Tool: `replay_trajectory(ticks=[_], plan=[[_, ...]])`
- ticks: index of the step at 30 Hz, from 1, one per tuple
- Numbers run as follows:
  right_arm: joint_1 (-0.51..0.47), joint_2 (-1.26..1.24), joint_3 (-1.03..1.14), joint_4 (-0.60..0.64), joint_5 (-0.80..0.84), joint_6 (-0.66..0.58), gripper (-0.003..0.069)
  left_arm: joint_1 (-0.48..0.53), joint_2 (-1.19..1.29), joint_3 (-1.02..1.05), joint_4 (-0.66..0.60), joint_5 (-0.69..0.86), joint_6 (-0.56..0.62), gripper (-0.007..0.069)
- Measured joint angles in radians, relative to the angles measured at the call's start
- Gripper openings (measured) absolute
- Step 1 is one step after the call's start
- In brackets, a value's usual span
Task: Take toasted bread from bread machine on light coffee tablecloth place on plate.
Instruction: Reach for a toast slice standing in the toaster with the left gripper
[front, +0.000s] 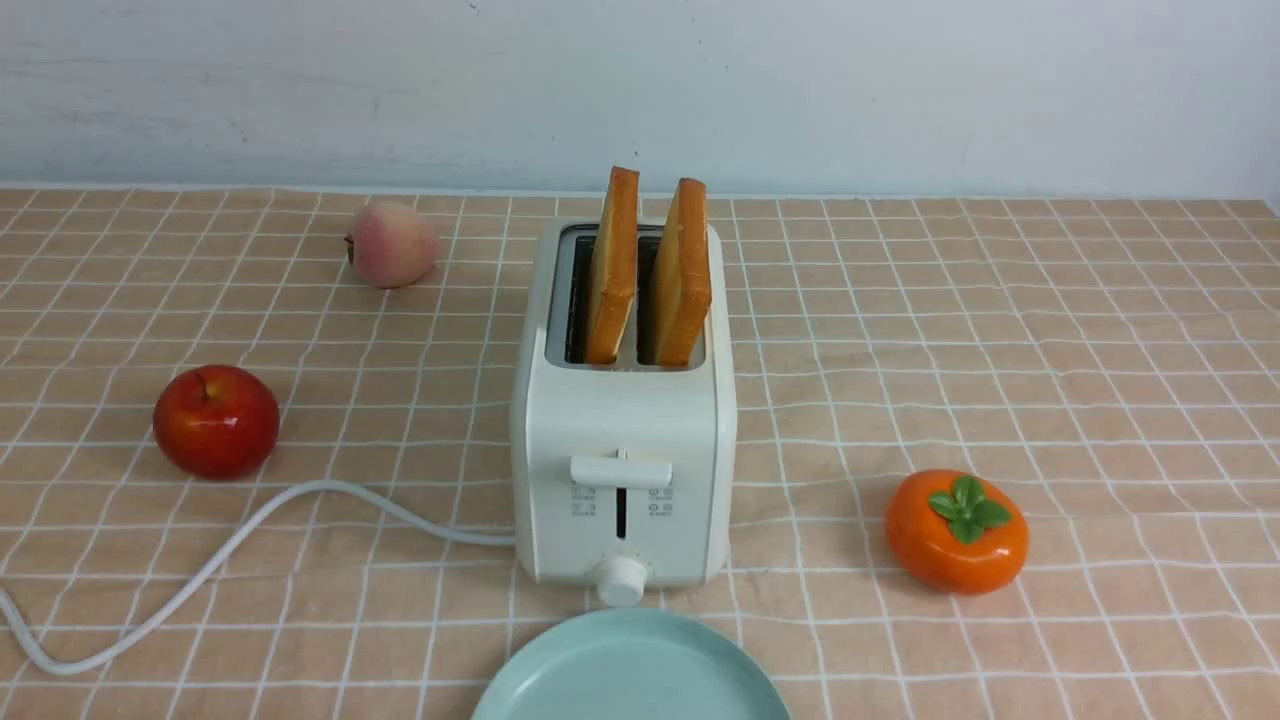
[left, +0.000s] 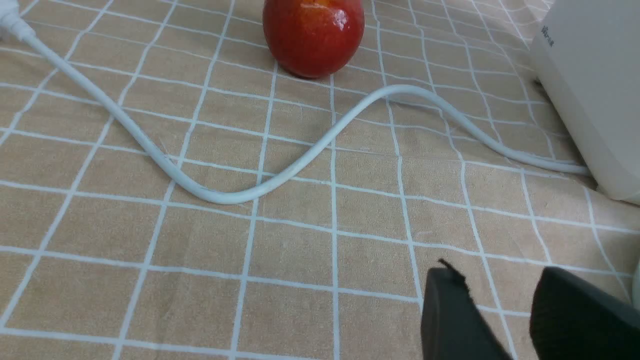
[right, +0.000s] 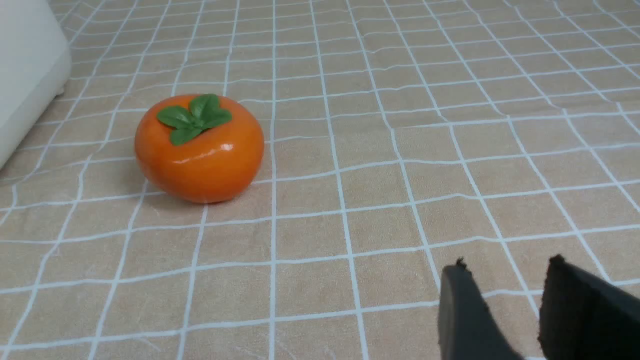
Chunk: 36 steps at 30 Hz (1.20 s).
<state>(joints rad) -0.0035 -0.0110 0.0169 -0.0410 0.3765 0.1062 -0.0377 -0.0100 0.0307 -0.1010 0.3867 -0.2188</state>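
Toasted bread (front: 612, 265) stands in the bread machine (front: 622, 450); pinch one slice's top edge, lift straight up. Both sets of fingers (left: 452, 315) (right: 462, 315) are parted, holding nothing.

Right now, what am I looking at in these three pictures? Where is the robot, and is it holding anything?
The robot has two arms, each ending in a hand with two black fingers. The big picture is taken from between the arms, looking forward. There you see a white bread machine with two slices of toasted bread sticking up. It stands on a checked tablecloth. A pale green plate waits in front. Around it lie a red apple, a peach and an orange persimmon.

The other two pictures come from small cameras on the wrists. One shows the left hand near the apple and the white cord. The other shows the right hand near the persimmon. Both hands have a gap between their fingers and hold nothing.
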Motion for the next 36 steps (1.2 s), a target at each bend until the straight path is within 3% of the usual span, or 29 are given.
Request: replay_trajectory(ticks=[15, 21, 24, 30, 34, 36], plan=[[0.000, 0.000, 0.000, 0.000, 0.000, 0.000, 0.0240, 0.000, 0.000, 0.000, 0.005, 0.000, 0.000, 0.0239], [0.000, 0.000, 0.000, 0.000, 0.000, -0.001, 0.0240, 0.000, 0.000, 0.000, 0.002, -0.084, 0.000, 0.0239], [0.000, 0.000, 0.000, 0.000, 0.000, -0.001, 0.0240, 0.000, 0.000, 0.000, -0.082, -0.164, 0.000, 0.0239], [0.000, 0.000, 0.000, 0.023, 0.000, 0.000, 0.0240, 0.000, 0.000, 0.000, -0.377, -0.356, 0.000, 0.0239], [0.000, 0.000, 0.003, 0.153, -0.028, 0.048, 0.0240, 0.000, 0.000, 0.000, -0.495, -0.395, 0.000, 0.0239], [0.000, 0.000, 0.008, 0.331, -0.089, 0.143, 0.0240, 0.000, 0.000, 0.000, -0.563, -0.411, 0.000, 0.0239]])
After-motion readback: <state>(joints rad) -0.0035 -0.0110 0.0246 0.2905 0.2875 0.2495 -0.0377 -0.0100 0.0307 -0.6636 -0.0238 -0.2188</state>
